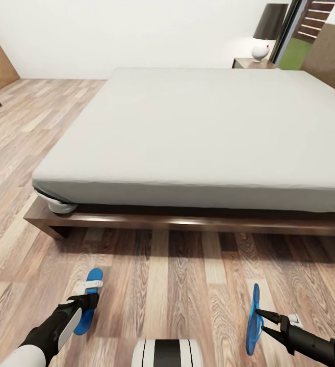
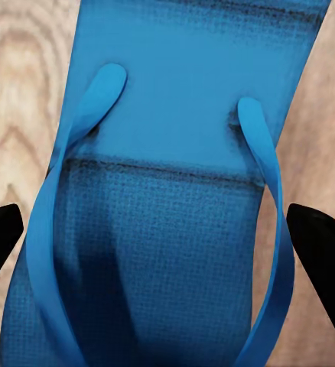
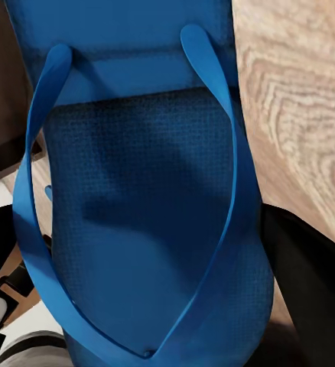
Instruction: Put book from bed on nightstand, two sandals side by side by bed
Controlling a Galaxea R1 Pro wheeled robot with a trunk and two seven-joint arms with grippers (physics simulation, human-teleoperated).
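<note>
Fingers of our left gripper stand spread, one black tip on each side of the left sandal, which they hold up off the floor. Our right gripper pinches the right sandal, holding it on edge, sole upright, clear of the planks. Both flip-flops look light, thin and bendy, so we judge a grip across the sole's width, near the strap roots, steadier than grabbing a floppy strap. Between the two sandals the floor gives open room to set them together. Beyond runs the bed frame's dark low edge, something to keep off. Farther back stands a nightstand with a lamp.
</note>
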